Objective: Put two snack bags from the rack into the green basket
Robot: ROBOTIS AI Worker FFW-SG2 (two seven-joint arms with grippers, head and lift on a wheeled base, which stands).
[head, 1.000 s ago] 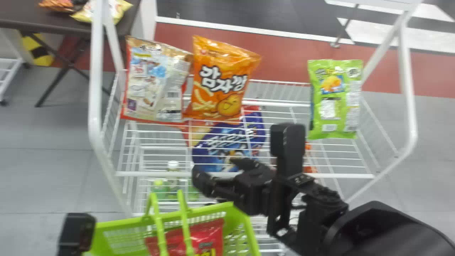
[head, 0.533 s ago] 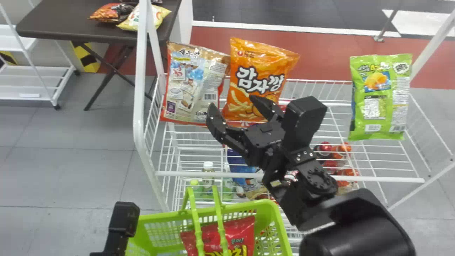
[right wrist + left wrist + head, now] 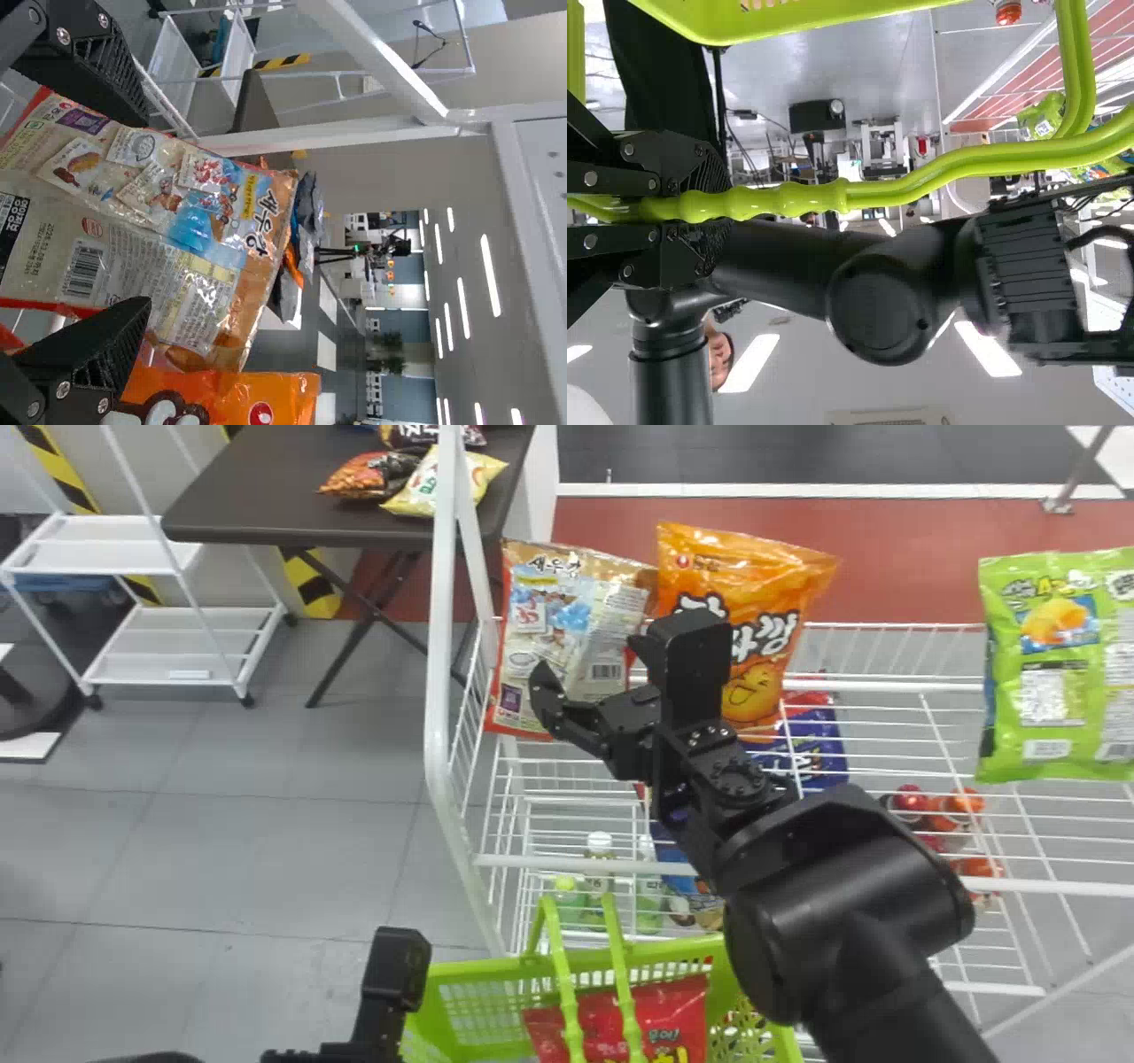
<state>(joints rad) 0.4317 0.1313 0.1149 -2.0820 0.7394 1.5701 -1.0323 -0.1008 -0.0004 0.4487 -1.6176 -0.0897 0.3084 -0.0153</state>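
The right end effector (image 3: 589, 662) is spread wide at the beige snack bag (image 3: 576, 615), gripping nothing. That bag stands on the white rack (image 3: 549, 861) beside the orange snack bag (image 3: 744, 558), well apart from the green snack bag (image 3: 1054, 655). A red snack bag (image 3: 673, 1010) is in the green basket (image 3: 478, 965), whose handle (image 3: 877, 191) the left end effector (image 3: 397, 970) clasps

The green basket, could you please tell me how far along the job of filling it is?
About half done, it seems: one red snack bag lies in the green basket, whose handle the left gripper holds. The right gripper is open at the beige snack bag on the rack, gripping nothing. What remains is to grasp a second bag, probably that beige one, and put it in.
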